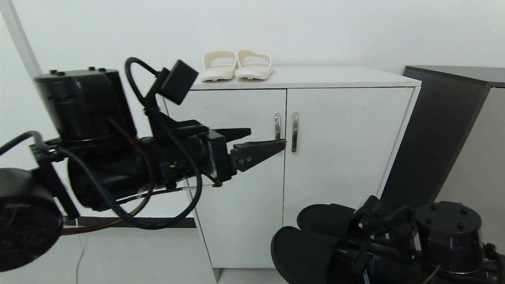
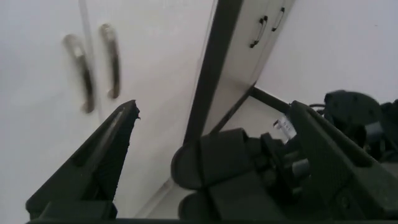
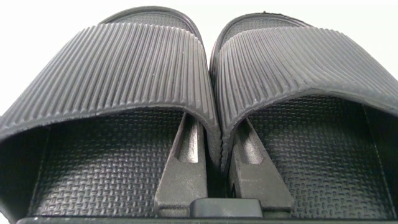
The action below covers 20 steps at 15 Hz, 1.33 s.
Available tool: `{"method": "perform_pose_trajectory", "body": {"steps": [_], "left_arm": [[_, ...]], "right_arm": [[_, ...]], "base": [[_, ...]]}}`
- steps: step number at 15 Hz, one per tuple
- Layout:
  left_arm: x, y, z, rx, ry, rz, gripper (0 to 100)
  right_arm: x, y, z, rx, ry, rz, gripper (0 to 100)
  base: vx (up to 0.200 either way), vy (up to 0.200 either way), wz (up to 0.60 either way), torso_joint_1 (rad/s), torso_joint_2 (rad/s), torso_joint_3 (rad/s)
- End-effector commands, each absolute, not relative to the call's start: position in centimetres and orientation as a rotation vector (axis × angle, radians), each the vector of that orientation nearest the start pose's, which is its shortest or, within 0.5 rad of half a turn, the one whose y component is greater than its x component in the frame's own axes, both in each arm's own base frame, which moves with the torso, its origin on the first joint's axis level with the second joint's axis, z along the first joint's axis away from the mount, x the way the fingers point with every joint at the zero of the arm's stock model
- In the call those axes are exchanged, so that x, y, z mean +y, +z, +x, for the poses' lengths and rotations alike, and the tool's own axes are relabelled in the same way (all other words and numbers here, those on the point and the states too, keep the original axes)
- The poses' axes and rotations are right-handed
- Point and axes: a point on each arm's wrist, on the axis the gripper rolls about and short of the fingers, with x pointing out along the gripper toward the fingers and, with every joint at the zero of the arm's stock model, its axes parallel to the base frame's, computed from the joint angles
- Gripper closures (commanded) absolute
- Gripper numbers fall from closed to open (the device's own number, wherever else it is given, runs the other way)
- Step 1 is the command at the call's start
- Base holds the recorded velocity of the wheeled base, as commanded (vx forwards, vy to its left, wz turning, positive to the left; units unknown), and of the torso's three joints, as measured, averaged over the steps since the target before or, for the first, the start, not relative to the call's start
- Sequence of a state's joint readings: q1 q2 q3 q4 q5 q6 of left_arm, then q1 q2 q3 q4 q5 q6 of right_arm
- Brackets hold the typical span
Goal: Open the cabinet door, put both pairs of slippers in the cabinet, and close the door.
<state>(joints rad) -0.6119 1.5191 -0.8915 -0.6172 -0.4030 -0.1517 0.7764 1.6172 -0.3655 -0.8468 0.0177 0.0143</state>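
Observation:
The white cabinet [image 1: 335, 157] has both doors shut, with two metal handles [image 1: 277, 125] [image 1: 294, 131] at the middle seam. A cream pair of slippers [image 1: 237, 65] lies on its top at the left. My left gripper [image 1: 267, 138] [image 2: 211, 118] is open and held level in front of the left door. Its fingertips are still short of the left handle [image 2: 81, 71]. Low at the right, my right gripper [image 3: 214, 158] is shut on the black pair of slippers [image 1: 311, 244] [image 3: 205, 81], pinching the two inner straps together.
A dark grey cabinet [image 1: 434, 138] stands directly right of the white one and also appears as the dark grey cabinet [image 2: 211, 68] in the left wrist view. A white wall rises behind both. Pale floor [image 1: 138, 256] lies open to the left of the white cabinet.

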Motion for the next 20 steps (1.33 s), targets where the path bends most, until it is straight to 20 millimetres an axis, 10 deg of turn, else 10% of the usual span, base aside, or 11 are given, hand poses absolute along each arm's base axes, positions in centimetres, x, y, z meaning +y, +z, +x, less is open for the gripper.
{"method": "perform_pose_trajectory", "body": {"steps": [1,9,20], "left_arm": [[-19.4,24.3,24.6,0.14,-1.037,-0.139,0],[-24.9,23.4,31.6,0.163,-1.114,-0.239,0],[-23.4,22.9,32.8,0.202,-1.048,-0.296,0]], "right_arm": [[16.6,11.4,16.8,0.405,0.781,-0.146,100],[16.6,11.1,16.8,0.409,0.778,-0.148,100],[16.5,10.9,16.8,0.413,0.778,-0.152,100]], "base": [[0.0,0.0,0.0,0.0,0.0,0.0],[0.0,0.0,0.0,0.0,0.0,0.0],[0.0,0.0,0.0,0.0,0.0,0.0]]}}
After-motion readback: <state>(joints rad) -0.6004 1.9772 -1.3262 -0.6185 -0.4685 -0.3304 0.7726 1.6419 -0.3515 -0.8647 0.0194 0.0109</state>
